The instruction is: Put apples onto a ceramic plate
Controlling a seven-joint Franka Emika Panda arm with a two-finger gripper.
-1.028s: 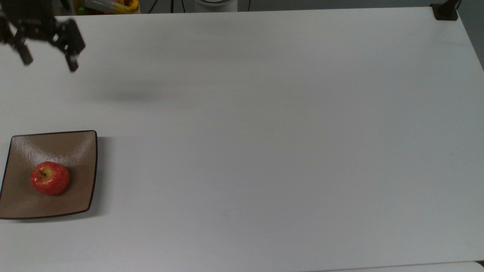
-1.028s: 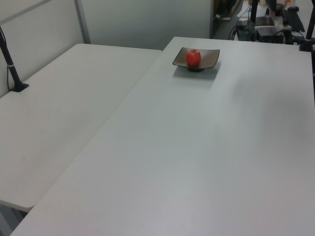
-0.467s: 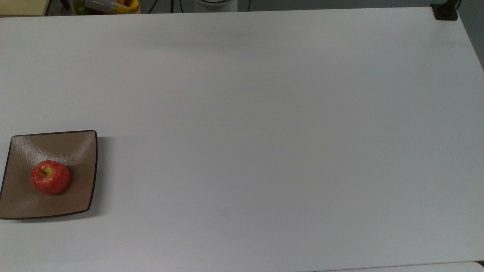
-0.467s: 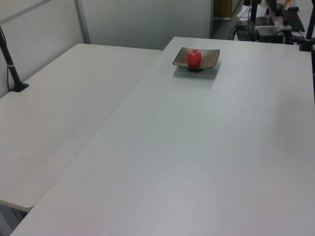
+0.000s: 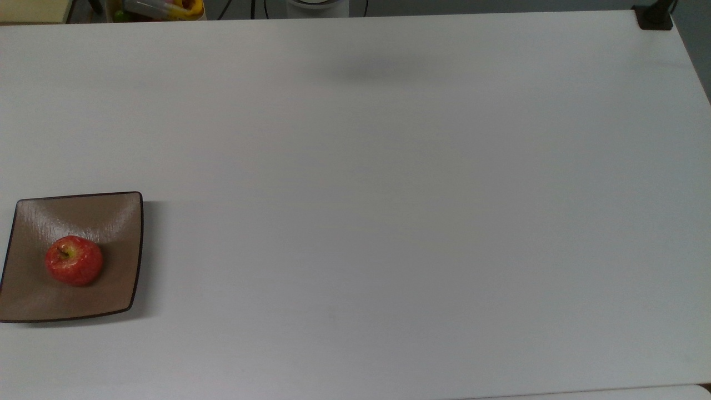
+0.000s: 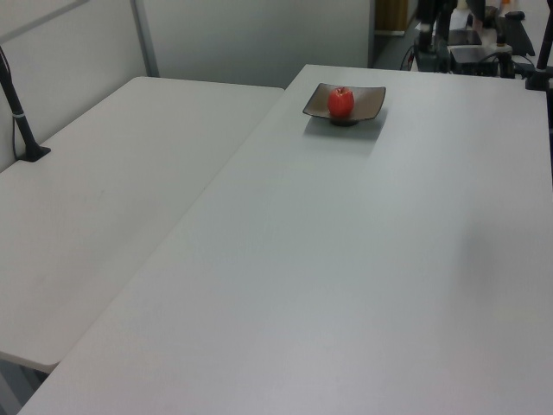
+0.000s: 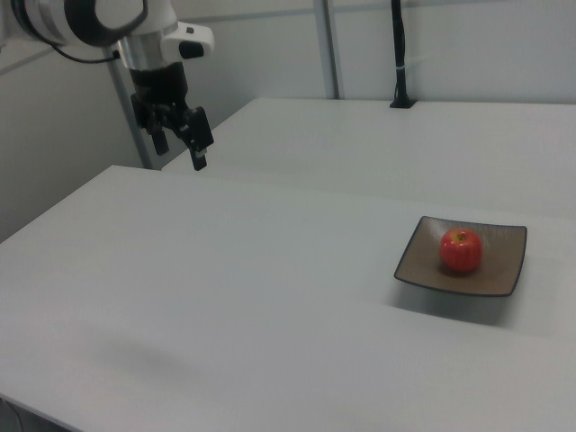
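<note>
1. In the right view, the gripper (image 7: pixel 180 148) hangs at the right view's upper left, above the white table's (image 7: pixel 225 297) far-left edge, its two black fingers spread apart with nothing between them.
2. From there a broad bare stretch of tabletop runs rightward to the ceramic plate (image 7: pixel 423 265), well apart from the gripper.
3. The plate sits near the table's right side in the right view; the apple (image 7: pixel 460 250) rests on it, close to the middle.
4. In the top view, the plate (image 5: pixel 111 216) lies against the top view's left edge, the apple (image 5: pixel 73 260) slightly left of its centre, stem dimple up.
5. A second white table (image 6: pixel 112 190) butts against the first at the left view's left, a black pole (image 6: pixel 17 108) clamped at its edge.
6. Pale wall panels stand behind.
</note>
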